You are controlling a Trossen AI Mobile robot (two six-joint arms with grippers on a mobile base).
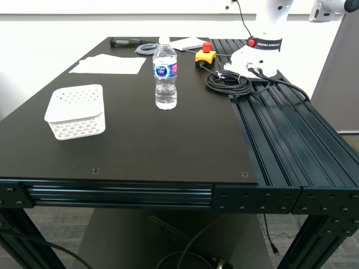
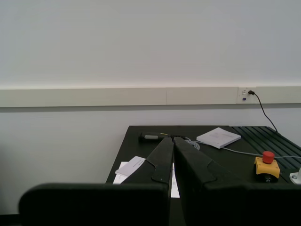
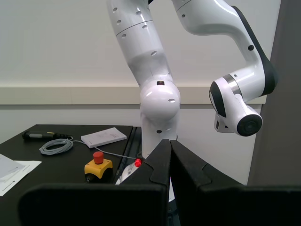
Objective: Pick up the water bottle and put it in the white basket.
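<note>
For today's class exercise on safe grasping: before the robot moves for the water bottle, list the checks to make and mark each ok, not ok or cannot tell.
1. Water bottle upright on the table, cap on: ok.
2. White basket opening up, ready to receive: not ok; its dotted face is on top.
3. Table between bottle and basket clear: ok.
4. My first gripper open for the grasp: not ok, jaws shut.
5. My second gripper open: not ok, jaws shut.
6. Coiled black cable apart from the bottle: ok.
</note>
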